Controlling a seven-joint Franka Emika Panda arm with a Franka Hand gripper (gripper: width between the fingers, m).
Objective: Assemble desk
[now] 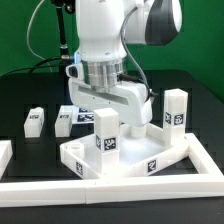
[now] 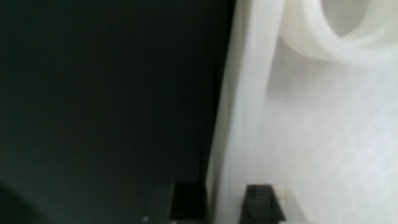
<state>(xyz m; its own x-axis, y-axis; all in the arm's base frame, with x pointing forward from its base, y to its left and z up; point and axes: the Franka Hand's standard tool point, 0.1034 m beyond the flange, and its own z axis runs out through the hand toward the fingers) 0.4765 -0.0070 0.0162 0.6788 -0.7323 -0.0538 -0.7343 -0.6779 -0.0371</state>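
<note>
The white desk tabletop point(image 1: 150, 160) lies near the front with its raised rim up. One tagged white leg point(image 1: 107, 132) stands upright at its left corner and another leg point(image 1: 176, 108) at its right. My gripper point(image 1: 113, 112) is low over the tabletop's far-left edge, its fingertips partly hidden behind the left leg. In the wrist view the tabletop's rim point(image 2: 267, 120) runs straight between my two dark fingers point(image 2: 262, 202), and my gripper point(image 2: 219, 203) is shut narrowly on it. A round corner socket point(image 2: 347, 40) shows further along.
Two loose tagged white legs point(image 1: 35, 120) point(image 1: 65, 122) lie on the black table to the exterior view's left. Long white border rails point(image 1: 110, 190) run along the front and the left edge point(image 1: 5, 155).
</note>
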